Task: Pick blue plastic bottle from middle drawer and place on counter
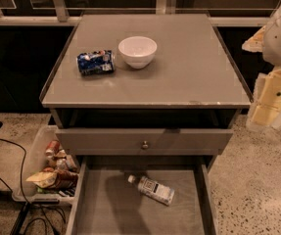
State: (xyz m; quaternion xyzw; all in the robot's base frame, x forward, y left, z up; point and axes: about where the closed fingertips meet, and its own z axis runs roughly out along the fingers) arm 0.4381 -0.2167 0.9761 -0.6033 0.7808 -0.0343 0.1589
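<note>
The blue plastic bottle [152, 189], clear with a white cap and a white label, lies on its side on the floor of the open middle drawer [105, 207], cap pointing up-left. The counter [189, 77] is the grey cabinet top above it. My gripper [268, 101] hangs at the right edge of the view, beside the counter's right side and well above and to the right of the bottle. It holds nothing that I can see.
A white bowl [137, 51] and a crushed blue-and-white can [96, 62] sit on the counter's back left. A closed drawer front with a round knob [144, 144] is above the open drawer. A clear bin of snacks [52, 173] and cables [8, 153] lie on the floor at the left.
</note>
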